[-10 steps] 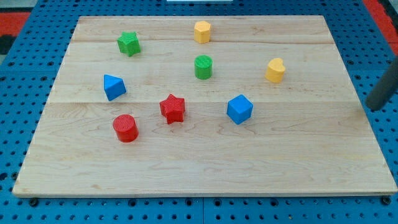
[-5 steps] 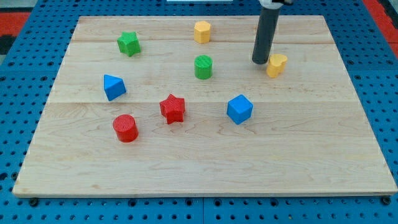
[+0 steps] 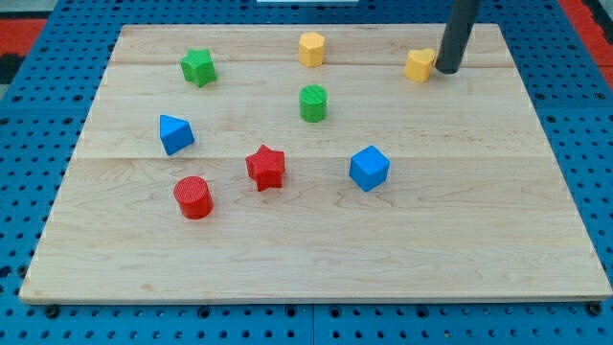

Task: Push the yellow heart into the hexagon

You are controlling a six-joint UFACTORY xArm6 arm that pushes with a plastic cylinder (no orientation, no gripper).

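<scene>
Rod (image 3: pixel 458 34) is cut off by the view's top edge; its upper part and the arm are not seen. Right side of yellow heart (image 3: pixel 420 64) is in full view, just left of my tip (image 3: pixel 447 70); contact cannot be confirmed.

Pale wooden desk (image 3: pixel 316 259) of long boards, grain running toward the view's left and right — evenly lit, no hard shadows. Beneath and all around it, blue pegboard (image 3: pixel 29 153) dotted with holes. Red patches (image 3: pixel 19 34) at both top corners.
</scene>
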